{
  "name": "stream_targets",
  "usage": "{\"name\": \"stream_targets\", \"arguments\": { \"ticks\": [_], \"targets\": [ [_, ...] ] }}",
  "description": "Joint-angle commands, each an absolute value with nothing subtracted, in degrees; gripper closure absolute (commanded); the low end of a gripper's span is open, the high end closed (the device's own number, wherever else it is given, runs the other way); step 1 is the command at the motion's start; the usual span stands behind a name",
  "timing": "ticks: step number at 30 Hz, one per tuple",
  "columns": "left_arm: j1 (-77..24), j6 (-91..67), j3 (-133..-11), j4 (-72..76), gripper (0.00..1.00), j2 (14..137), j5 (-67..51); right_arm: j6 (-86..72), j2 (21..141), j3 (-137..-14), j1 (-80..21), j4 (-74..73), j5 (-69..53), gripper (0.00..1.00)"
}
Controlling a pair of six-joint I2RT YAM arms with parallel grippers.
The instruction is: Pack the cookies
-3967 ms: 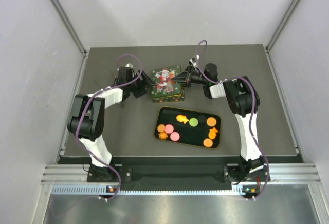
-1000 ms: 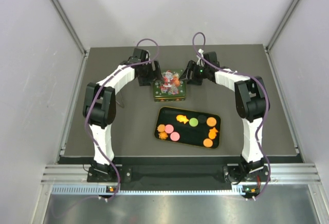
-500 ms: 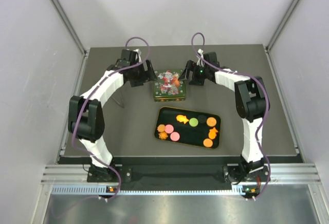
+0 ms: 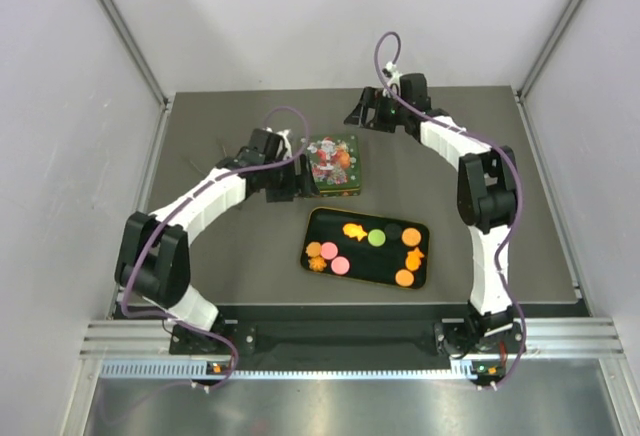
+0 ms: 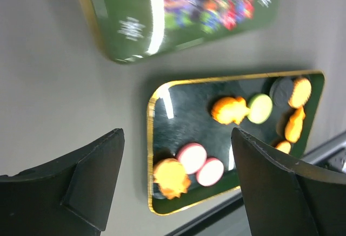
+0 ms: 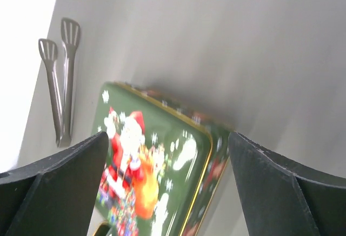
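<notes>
The cookies (image 4: 376,238) lie on a black gold-rimmed tray (image 4: 322,222) in front of the tin: orange discs and star-like shapes, two pink discs (image 4: 340,265), one green. The left wrist view shows them too, with a pink cookie (image 5: 192,157) and an orange star shape (image 5: 170,177) near the tray's rim (image 5: 150,138). My left gripper (image 4: 287,182) (image 5: 175,133) is open and empty beside the tin's left side. My right gripper (image 4: 363,115) (image 6: 167,136) hangs open and empty behind the tin, apart from it.
A square green tin with a Santa picture (image 4: 333,164) (image 5: 178,14) (image 6: 157,176) sits lid-on behind the tray. Metal tongs (image 6: 59,84) lie on the table beyond the tin in the right wrist view. Grey walls stand on three sides.
The left gripper swung forward from the back left to the tin's left side. The right gripper drew back from the tin's far corner and opened wider. Tin and tray stayed put.
</notes>
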State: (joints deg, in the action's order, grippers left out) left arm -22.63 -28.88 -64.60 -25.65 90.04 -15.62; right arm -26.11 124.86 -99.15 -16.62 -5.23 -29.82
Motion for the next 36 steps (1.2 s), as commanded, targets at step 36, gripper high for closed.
{"name": "stream_targets", "arguments": {
  "ticks": [36],
  "targets": [
    [-22.7, -35.0, -78.1, -17.1, 0.17, 109.0, -14.2, -26.8, 128.6, -92.1, -18.2, 10.5, -44.6, 0.10]
  ]
}}
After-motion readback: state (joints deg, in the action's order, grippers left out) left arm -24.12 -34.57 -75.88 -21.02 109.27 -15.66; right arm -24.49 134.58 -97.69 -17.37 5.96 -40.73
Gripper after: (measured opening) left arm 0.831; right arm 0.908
